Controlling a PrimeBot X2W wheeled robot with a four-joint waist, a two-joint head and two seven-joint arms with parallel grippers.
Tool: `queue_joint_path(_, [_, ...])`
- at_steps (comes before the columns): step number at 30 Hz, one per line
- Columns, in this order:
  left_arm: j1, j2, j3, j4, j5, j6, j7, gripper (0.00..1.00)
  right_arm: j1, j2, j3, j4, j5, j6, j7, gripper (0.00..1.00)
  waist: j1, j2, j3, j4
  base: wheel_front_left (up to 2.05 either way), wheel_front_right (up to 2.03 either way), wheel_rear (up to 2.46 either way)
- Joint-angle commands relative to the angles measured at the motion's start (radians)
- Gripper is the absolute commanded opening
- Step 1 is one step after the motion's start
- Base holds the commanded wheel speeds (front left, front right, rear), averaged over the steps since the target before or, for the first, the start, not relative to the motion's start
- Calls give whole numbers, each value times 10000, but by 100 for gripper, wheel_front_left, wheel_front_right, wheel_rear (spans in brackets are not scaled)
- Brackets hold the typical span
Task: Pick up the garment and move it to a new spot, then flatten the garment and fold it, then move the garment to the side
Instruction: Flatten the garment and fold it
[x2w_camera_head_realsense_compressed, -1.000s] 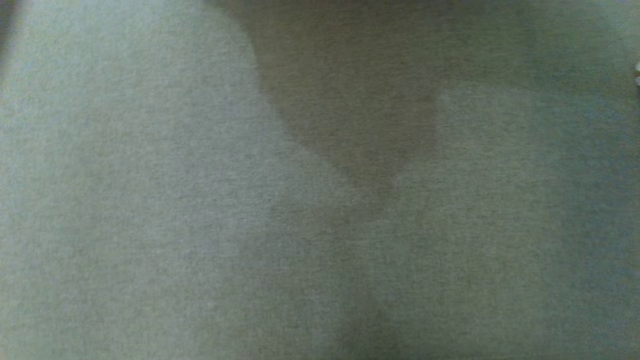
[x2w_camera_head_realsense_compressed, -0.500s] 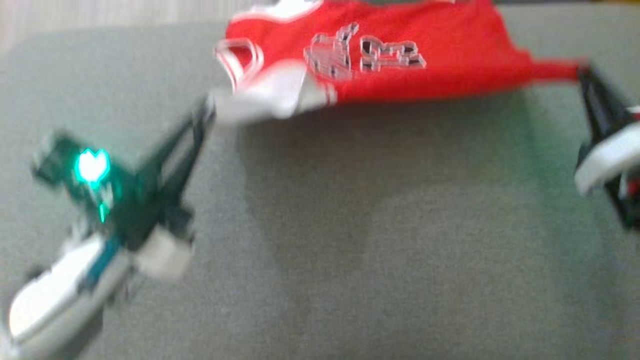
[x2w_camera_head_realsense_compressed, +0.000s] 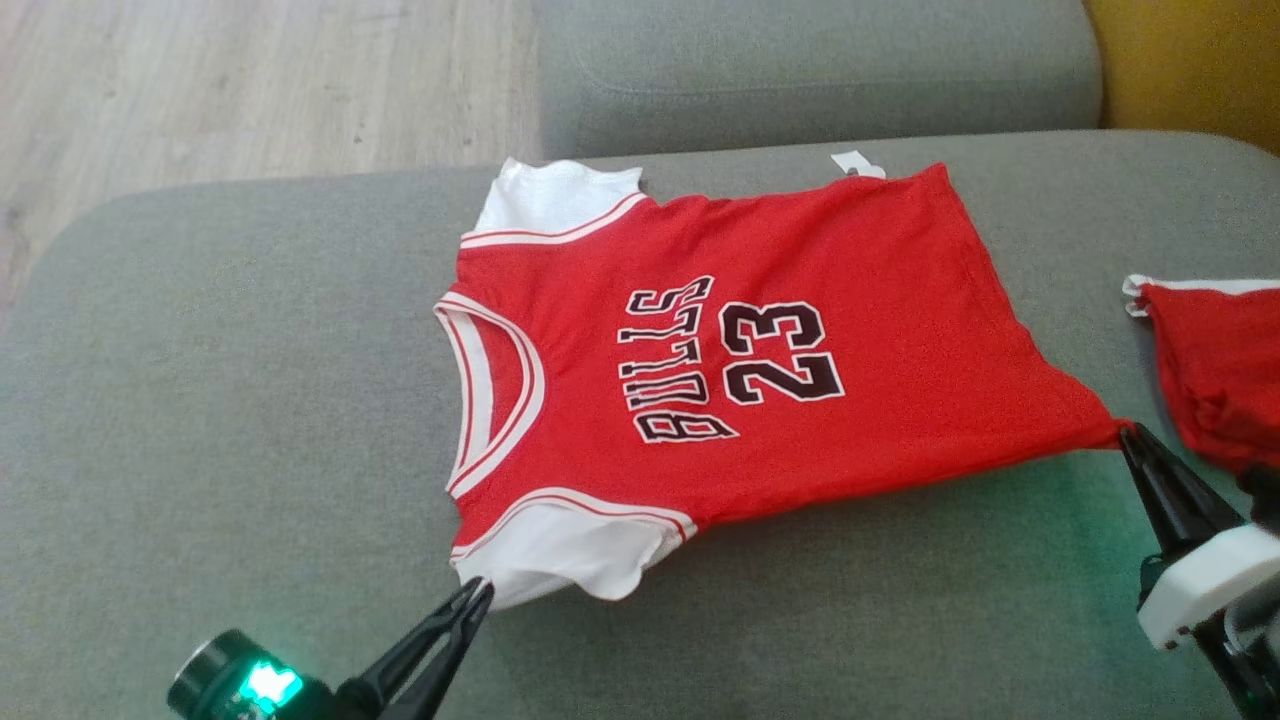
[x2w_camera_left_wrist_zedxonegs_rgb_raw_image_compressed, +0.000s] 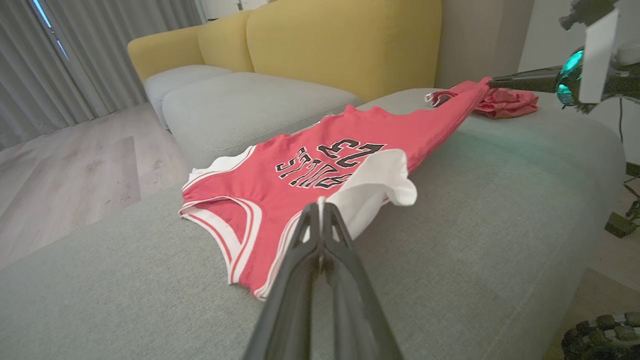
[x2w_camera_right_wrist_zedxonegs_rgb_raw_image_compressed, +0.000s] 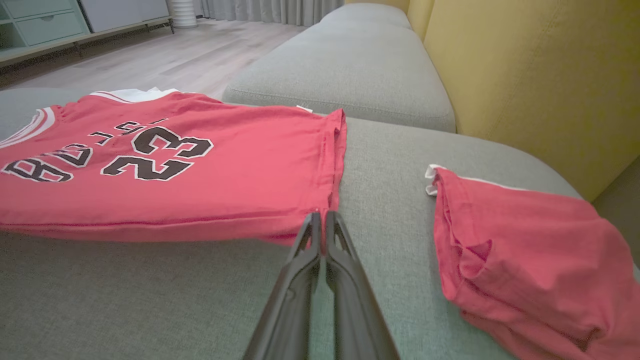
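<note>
Currently the left claw (x2w_camera_head_realsense_compressed: 478, 590) pinches the white sleeve tip (x2w_camera_head_realsense_compressed: 545, 555) of the red cotton basketball jersey (x2w_camera_head_realsense_compressed: 760, 350), spread mid-seat on the grey fabric sofa (x2w_camera_head_realsense_compressed: 200, 400); so thin a hold may slip. The right claw (x2w_camera_head_realsense_compressed: 1128, 432) grips its hem corner; tugging could snag the crumpled red cloth (x2w_camera_head_realsense_compressed: 1215, 370) at the right edge.

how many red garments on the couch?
2. The Bulls jersey lies spread on the couch, left gripper pinching a white sleeve, right gripper a hem corner. A second red garment lies bunched at the robot's right, partly out of frame.
</note>
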Motion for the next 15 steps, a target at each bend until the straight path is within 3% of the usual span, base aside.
queue_joint_path(1, [-602,460,427,-189,6,-21,25,0,-127,-344,-110,-329,-95,65,-110,0,2,-1,95,-36,0,0,0])
queue_joint_path(6, [-1711,351,631,368,332,-447,301,0,-386,-131,-474,-500,-287,65,-110,0,2,-1,605,-91,0,0,0])
queue_joint_path(15, [-5107,-573,1209,2325,1342,-1603,326,0,-2047,48,-708,-254,-541,65,-110,0,2,-1,1959,-70,0,0,0])
